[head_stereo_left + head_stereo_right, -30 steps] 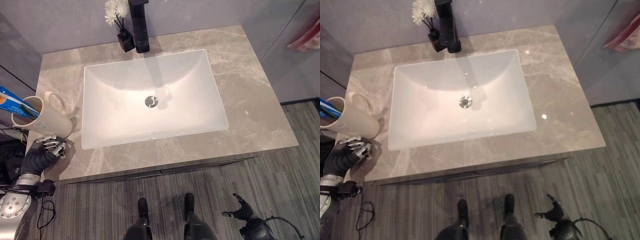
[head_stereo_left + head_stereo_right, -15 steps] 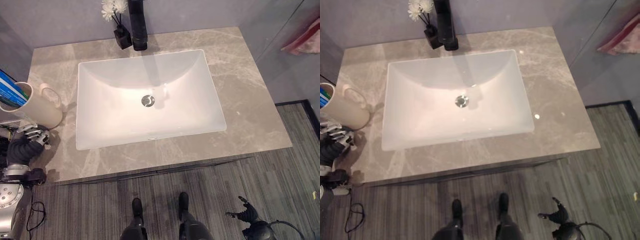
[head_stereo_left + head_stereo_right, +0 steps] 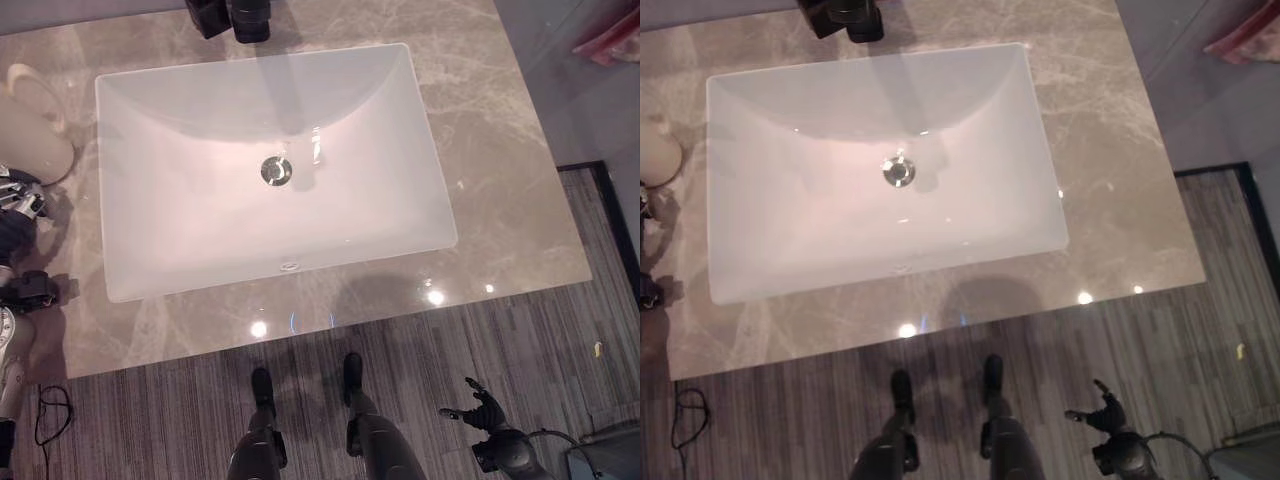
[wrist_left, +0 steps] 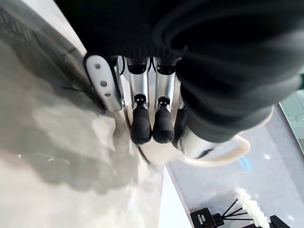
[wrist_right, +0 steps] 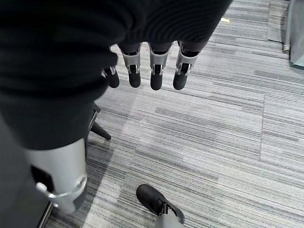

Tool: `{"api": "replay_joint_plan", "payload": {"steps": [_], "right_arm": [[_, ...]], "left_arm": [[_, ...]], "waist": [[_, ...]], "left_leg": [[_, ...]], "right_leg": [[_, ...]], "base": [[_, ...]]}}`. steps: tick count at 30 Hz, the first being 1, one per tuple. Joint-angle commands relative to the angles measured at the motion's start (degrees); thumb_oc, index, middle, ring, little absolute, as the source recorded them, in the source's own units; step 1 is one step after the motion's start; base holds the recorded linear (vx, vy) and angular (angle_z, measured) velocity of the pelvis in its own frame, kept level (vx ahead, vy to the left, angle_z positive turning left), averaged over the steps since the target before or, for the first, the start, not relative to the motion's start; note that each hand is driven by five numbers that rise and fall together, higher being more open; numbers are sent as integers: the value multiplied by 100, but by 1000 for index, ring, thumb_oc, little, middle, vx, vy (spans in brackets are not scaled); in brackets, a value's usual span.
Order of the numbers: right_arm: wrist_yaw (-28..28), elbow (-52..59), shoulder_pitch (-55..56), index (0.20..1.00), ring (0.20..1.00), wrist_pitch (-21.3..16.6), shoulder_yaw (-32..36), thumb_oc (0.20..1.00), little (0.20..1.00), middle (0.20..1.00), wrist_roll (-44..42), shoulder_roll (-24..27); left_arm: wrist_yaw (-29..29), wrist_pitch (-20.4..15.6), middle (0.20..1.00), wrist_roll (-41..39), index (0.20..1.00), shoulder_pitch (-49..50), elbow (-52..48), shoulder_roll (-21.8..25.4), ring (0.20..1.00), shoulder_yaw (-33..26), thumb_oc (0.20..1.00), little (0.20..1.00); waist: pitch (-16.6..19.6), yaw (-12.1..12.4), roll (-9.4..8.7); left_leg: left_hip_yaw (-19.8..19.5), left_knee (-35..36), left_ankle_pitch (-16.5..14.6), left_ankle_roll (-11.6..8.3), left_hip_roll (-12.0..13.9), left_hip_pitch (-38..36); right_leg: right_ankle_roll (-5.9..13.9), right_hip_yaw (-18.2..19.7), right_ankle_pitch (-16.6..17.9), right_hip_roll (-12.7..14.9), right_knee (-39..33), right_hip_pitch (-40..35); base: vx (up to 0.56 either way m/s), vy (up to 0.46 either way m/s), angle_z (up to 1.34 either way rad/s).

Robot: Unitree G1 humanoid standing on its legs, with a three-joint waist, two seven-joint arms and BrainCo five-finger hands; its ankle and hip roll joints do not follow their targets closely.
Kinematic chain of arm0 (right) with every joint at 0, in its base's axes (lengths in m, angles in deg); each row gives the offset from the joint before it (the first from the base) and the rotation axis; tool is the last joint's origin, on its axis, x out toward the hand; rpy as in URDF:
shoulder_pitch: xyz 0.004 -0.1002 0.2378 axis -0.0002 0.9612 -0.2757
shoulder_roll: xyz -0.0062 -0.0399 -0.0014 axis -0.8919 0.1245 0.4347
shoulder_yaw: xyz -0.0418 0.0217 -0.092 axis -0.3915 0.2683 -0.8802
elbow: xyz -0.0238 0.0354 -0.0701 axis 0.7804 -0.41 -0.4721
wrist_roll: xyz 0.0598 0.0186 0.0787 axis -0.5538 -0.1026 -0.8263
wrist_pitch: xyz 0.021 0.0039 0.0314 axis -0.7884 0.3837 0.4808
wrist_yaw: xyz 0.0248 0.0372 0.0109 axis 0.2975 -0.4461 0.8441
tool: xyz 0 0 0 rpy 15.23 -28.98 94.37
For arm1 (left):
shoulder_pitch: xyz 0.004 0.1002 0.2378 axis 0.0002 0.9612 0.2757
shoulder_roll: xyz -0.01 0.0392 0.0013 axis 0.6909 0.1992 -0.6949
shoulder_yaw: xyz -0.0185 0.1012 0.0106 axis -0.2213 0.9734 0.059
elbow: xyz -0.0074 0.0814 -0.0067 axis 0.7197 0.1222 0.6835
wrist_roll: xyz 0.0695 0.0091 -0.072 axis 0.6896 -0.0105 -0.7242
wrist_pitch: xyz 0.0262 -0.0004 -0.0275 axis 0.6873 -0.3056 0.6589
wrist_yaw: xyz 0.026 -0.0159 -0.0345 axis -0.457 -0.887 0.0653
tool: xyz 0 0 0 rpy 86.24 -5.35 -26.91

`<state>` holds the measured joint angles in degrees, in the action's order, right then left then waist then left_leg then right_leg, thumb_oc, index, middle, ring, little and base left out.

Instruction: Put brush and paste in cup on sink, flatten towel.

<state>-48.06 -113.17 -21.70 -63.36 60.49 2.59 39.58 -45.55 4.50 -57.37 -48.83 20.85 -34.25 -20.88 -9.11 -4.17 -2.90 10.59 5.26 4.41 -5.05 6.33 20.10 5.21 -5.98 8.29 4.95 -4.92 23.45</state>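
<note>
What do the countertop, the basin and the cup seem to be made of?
Countertop: probably polished marble or a stone look-alike, grey-beige with pale veins and mirrored lights. Basin: likely glazed white ceramic, smooth and glossy. Cup: cream, with a handle; perhaps ceramic, perhaps plastic.

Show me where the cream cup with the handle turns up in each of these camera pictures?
Left eye view: the cup stands at the far left edge of the marble counter, just above the left hand.
Right eye view: a sliver of it at the left edge.
Left wrist view: just past the fingertips, handle showing.
Right wrist view: floor under the right hand, no cup.
Shared landmark: the white basin, beside the cup.
</note>
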Motion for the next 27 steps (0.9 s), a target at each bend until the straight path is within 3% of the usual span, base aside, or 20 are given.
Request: {"api": "replay_joint_plan", "payload": {"steps": [1,12,23,24,27], "right_arm": [[-28,-16,-25,1000,1000,-66,105,1000,1000,1000,-171,97],[1,37,-68,1000,1000,-61,-8,1000,1000,1000,-286,152],[19,8,-91,1000,1000,-46,-86,1000,1000,1000,-350,177],[48,60,-69,1000,1000,-40,-160,1000,1000,1000,-363,210],[39,9,-86,1000,1000,-31,-170,1000,1000,1000,-381,200]], "left_arm": [[73,101,200,190,200,-25,626,132,200,249,200,200],[205,171,200,120,200,-1248,1430,829,200,883,200,200],[306,251,200,169,200,-2203,2048,1112,200,1507,200,200],[374,305,200,205,200,-2806,2366,1290,200,1829,200,200],[394,336,200,192,200,-3043,2501,1318,200,1999,200,200]], "waist": [[7,-124,80],[37,-253,16],[51,-325,-25],[45,-381,-71],[42,-382,-91]], "left_leg": [[-214,-26,-41,-57,55,-203],[-193,-26,-35,-77,78,-131],[-158,-26,-29,-88,106,-132],[-138,-26,-18,-92,133,-112],[-148,-26,-15,-94,141,-107]], "right_leg": [[469,86,-132,281,-8,-319],[500,154,-94,251,-8,-218],[500,198,-82,214,-8,-181],[512,230,-62,195,-8,-144],[513,222,-61,190,-8,-143]], "base": [[11,5,-5],[3,1,-3],[0,0,0],[0,0,0],[1,-2,-2]]}}
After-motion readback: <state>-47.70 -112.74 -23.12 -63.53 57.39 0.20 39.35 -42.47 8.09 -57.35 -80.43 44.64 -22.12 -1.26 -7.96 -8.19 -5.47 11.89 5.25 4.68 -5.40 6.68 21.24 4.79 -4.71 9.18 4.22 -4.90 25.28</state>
